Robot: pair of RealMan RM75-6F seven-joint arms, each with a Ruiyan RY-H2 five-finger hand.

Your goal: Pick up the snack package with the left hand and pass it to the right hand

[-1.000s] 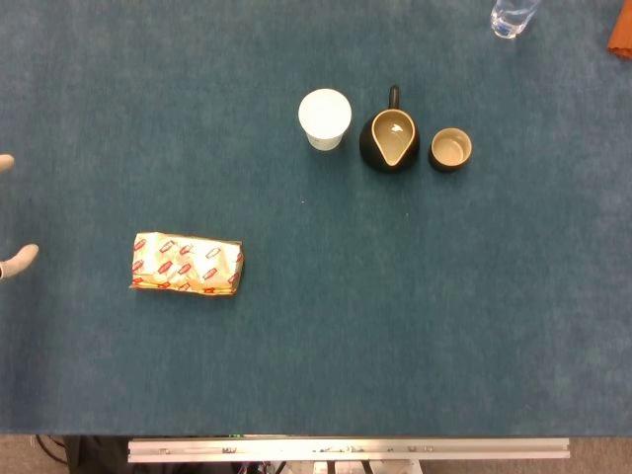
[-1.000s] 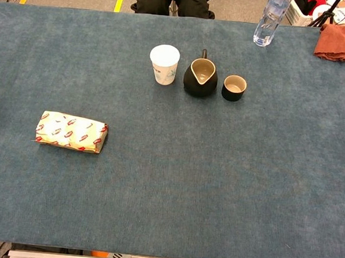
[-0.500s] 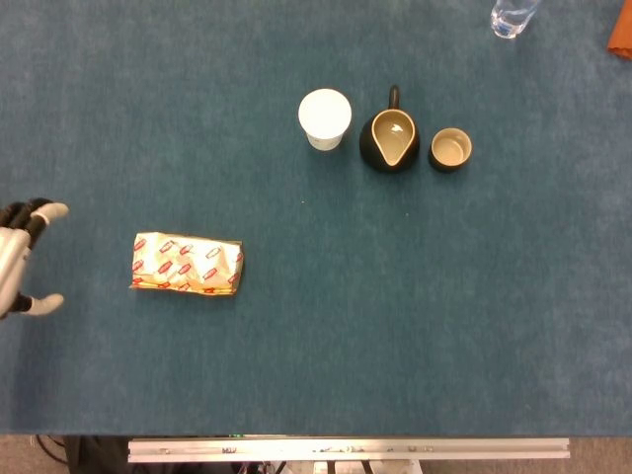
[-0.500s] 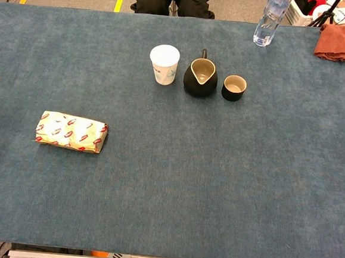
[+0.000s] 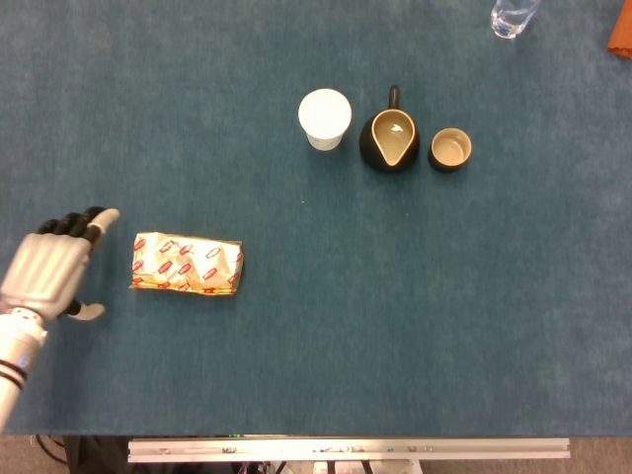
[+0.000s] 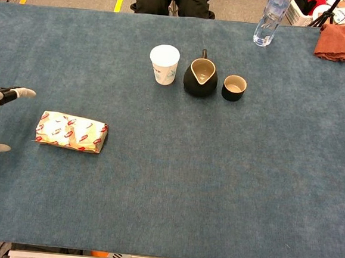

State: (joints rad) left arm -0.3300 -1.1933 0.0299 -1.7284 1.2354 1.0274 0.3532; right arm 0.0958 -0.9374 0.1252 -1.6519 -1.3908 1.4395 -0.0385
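Left hand (image 5: 49, 269) now in from the table edge, closing on the snack.
Fingers spread, holding nothing, just beside the flat yellow-and-red foil snack package (image 5: 187, 265) lying on blue cloth; grasp not yet begun.

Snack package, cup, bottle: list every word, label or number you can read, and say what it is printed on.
No text in either view can be read.
Snack package: red label patches repeat across the wrapper, lettering too small and blurred to read.
White paper cup: a faint bluish print on its side, illegible.
Water bottle: no readable label.
Black pitcher and small cup: no markings visible.
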